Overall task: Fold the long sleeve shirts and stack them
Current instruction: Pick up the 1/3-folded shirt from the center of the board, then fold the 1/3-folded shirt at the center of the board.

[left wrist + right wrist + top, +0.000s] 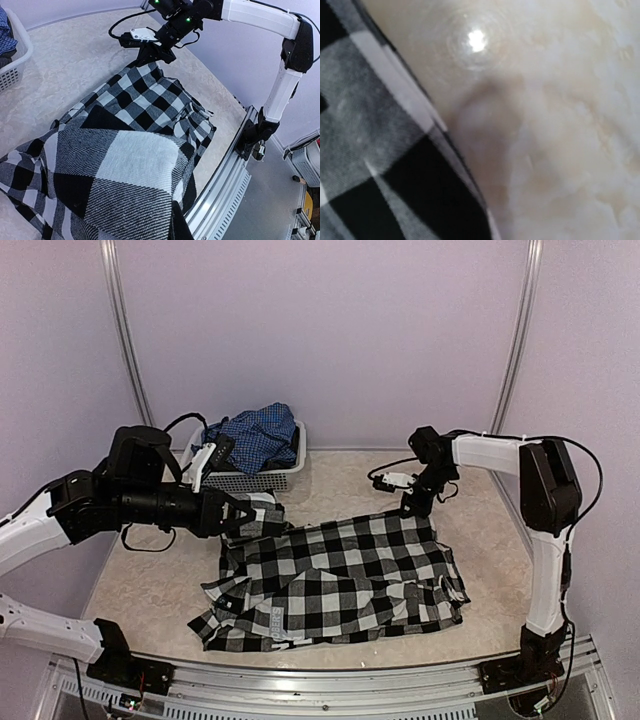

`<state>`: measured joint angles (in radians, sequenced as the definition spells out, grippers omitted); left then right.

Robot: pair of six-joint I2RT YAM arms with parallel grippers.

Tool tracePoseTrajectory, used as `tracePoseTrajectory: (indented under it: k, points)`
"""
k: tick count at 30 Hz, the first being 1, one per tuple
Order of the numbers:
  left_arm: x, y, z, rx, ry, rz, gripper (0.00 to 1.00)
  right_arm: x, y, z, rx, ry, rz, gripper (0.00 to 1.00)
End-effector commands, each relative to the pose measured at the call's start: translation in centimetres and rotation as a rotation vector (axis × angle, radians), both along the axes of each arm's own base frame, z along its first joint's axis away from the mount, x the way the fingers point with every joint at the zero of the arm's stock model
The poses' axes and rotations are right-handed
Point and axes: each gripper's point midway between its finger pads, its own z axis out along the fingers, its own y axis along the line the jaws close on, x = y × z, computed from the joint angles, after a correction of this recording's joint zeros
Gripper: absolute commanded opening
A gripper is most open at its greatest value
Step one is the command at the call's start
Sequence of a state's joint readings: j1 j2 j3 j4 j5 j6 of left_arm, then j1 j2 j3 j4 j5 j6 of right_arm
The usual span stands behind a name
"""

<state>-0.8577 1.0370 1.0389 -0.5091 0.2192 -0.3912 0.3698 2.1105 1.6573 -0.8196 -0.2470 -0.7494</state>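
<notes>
The black-and-white check shirt [340, 580] lies spread across the middle of the table. My left gripper [240, 513] is shut on its far left corner, and the lifted cloth [115, 175] drapes over the fingers in the left wrist view and hides them. My right gripper [408, 503] is pressed low on the shirt's far right corner [142, 62], with its fingers together on the cloth. The right wrist view shows only the shirt's edge [380, 150] and blurred table. The blue fine-check shirt [258, 435] lies crumpled in the basket.
The white mesh basket [262, 478] stands at the back left, just behind my left gripper. A metal rail [330, 685] runs along the table's near edge. Purple walls close in the back and sides.
</notes>
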Motion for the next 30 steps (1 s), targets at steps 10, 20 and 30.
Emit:
tracePoseTrajectory:
  k: [10,20,30]
  points:
    - [-2.3,2.2,1.5,0.021,0.051,0.022,0.00,-3.9,-0.6,3.8,-0.077,-0.241,-0.135,0.00]
    - [-7.1,1.7,1.5,-0.008,0.145,-0.073,0.00,-8.8,-1.6,2.3,-0.177,-0.278,-0.234,0.00]
    - [-12.1,0.4,0.8,0.001,0.220,-0.142,0.00,-11.4,-3.1,0.7,-0.225,-0.229,-0.319,0.00]
